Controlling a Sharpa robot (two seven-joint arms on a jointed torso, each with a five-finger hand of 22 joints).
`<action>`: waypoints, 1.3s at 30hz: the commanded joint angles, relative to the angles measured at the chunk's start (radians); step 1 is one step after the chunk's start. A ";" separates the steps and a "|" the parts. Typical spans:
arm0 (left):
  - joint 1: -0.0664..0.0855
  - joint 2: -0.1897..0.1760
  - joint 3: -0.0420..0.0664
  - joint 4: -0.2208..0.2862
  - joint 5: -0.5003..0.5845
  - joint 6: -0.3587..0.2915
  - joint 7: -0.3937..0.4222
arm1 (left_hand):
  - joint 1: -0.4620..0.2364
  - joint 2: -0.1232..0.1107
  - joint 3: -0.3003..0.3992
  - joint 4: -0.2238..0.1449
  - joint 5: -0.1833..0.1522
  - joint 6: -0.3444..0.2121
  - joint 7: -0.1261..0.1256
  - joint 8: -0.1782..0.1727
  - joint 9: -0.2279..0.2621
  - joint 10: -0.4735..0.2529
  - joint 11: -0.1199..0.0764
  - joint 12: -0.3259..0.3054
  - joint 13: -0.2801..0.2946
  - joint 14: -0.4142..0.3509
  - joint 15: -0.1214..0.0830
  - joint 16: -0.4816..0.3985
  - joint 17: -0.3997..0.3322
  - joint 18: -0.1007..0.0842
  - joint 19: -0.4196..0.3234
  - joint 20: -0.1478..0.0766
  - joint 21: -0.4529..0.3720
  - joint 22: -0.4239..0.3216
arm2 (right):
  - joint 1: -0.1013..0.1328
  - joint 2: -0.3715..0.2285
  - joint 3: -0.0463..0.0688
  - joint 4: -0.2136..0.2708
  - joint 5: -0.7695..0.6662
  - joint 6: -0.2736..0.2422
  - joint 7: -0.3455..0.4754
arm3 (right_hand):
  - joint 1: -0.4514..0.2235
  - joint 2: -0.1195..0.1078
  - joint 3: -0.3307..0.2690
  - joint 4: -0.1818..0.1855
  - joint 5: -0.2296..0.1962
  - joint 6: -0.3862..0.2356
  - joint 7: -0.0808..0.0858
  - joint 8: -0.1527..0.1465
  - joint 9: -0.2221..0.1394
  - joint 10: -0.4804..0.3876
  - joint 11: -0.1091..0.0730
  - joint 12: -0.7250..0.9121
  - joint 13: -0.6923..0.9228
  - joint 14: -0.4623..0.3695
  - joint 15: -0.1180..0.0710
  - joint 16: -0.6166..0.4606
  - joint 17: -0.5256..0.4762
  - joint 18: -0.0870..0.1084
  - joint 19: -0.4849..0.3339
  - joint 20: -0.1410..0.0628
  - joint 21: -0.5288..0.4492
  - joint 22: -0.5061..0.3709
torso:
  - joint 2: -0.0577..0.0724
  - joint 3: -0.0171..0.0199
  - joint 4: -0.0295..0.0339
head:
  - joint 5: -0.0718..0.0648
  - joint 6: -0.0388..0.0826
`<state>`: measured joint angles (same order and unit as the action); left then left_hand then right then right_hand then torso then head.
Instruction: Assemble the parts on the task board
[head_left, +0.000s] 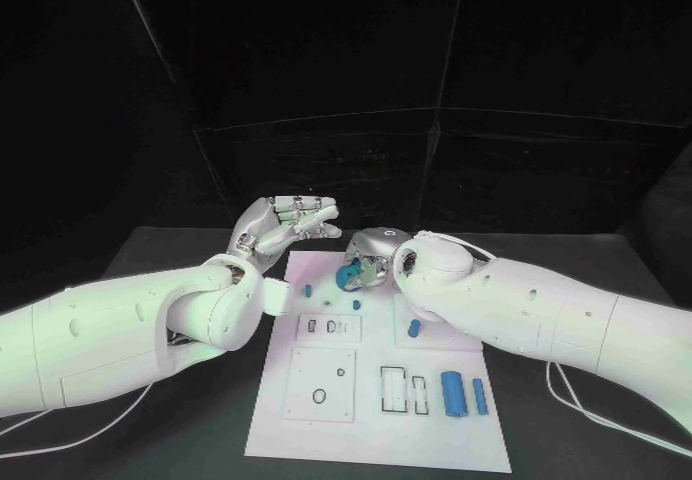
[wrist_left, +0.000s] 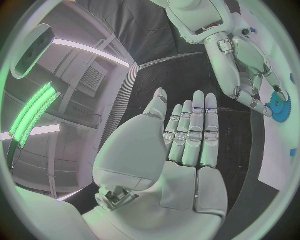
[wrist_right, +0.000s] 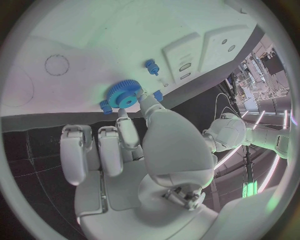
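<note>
Blue gear (wrist_right: 125, 95) sits pinched in our right robot hand (head_left: 378, 262) above the task board (head_left: 433, 420); it could slip and drop. Our left robot hand (wrist_left: 187, 145) hovers empty, fingers extended.

Matt white task board (head_left: 378, 420), glossy blue plastic gear (wrist_right: 123, 94), smooth silvery metallic right hand (wrist_right: 131, 145).

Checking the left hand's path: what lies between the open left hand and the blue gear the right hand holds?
Nothing. In the head view the left hand hovers apart from the blue gear; only bare task board edge and table lie between.
</note>
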<state>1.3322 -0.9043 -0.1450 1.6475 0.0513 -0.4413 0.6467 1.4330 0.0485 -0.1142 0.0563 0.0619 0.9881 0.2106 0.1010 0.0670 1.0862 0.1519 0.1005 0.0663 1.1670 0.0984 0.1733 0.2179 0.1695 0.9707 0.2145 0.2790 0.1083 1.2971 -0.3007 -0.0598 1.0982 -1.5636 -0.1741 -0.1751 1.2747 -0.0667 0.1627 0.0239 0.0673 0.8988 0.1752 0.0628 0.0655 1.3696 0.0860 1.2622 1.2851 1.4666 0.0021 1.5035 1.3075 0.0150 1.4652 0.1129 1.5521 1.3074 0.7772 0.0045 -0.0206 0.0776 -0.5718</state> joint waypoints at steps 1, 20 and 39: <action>0.002 0.000 0.001 0.000 -0.006 0.007 0.007 | 0.004 0.009 0.000 -0.005 -0.002 0.003 0.002 -0.007 -0.001 0.002 0.004 -0.006 -0.001 0.005 0.005 -0.004 0.001 0.014 0.009 0.001 -0.007 -0.002 | 0.002 -0.003 0.000 0.002 -0.006 -0.005 -0.002 | -0.034 0.004 -0.026 0.026 -0.004 -0.009 0.002 0.002 0.002 -0.006 0.003 -0.006 -0.001 0.074 0.011 0.000 0.126 -0.005 0.074 0.011 0.003 0.221 | 0.000 0.0007 0.0003 | -0.002 0.001; 0.002 -0.015 0.001 -0.008 -0.006 0.008 0.008 | 0.005 0.010 -0.001 -0.007 -0.002 0.003 0.002 -0.008 -0.002 0.001 0.004 -0.008 -0.001 0.005 0.005 -0.005 0.001 0.014 0.009 0.002 -0.007 -0.002 | 0.005 -0.223 0.002 0.190 0.154 -0.175 0.148 | -0.012 0.035 -0.134 0.093 0.075 0.008 -0.002 0.008 0.005 0.011 0.000 0.023 0.024 0.077 0.011 0.007 0.141 -0.008 0.083 0.012 0.007 0.234 | -0.011 0.0011 -0.0132 | -0.002 0.009; 0.002 -0.001 0.001 -0.034 -0.006 0.013 0.009 | 0.006 0.011 -0.001 -0.009 -0.002 0.003 0.001 -0.009 -0.001 0.002 0.004 -0.009 -0.001 0.005 0.005 -0.006 0.002 0.014 0.009 0.002 -0.008 -0.003 | 0.005 -0.175 0.000 0.151 0.172 0.020 0.101 | 0.099 0.079 -0.088 0.027 0.124 -0.107 -0.026 -0.007 -0.006 0.035 -0.022 0.047 0.048 0.079 -0.007 0.011 0.151 -0.010 0.090 -0.002 0.010 0.242 | -0.014 0.0014 -0.0192 | 0.010 0.003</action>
<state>1.3322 -0.9070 -0.1451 1.6135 0.0512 -0.4408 0.6469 1.4370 0.0524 -0.1143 0.0507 0.0619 0.9881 0.2106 0.0971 0.0670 1.0862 0.1519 0.0968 0.0666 1.1707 0.1021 0.1734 0.2184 0.1695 0.9707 0.2145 0.2752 0.1064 1.3010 -0.4828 -0.0597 1.2592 -1.3914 -0.2071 -0.0541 1.3689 0.0032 0.0713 0.0518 0.1863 0.7988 0.1501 0.0584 0.0605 1.3991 0.0641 1.3041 1.3091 1.4668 0.0014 1.5111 1.3080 0.0151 1.4672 0.1182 1.5561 1.3073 0.7633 0.0071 -0.0384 0.0875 -0.5659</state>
